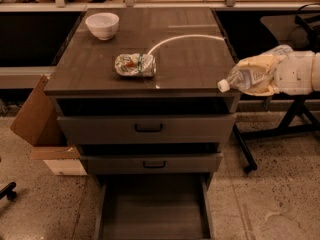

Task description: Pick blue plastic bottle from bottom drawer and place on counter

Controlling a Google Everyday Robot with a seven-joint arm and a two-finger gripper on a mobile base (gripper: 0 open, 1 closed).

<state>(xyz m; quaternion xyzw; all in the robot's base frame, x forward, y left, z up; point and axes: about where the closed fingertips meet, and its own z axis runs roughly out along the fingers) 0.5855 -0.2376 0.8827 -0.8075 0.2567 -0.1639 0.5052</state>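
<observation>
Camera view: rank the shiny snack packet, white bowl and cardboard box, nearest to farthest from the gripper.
The gripper, right of the dark wood counter, grips the blue plastic bottle.
1. Mid-counter: shiny snack packet.
2. Far-left counter corner: white bowl.
3. On the floor, left: cardboard box.

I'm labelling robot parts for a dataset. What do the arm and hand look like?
The hand sits at the picture's right edge, beside the front right corner of the counter. Its fingers are pale cream-yellow and rounded, shut around the bottle. Behind them comes a smooth, white, blocky wrist section. No cables, markings or sleeve show on it.
</observation>
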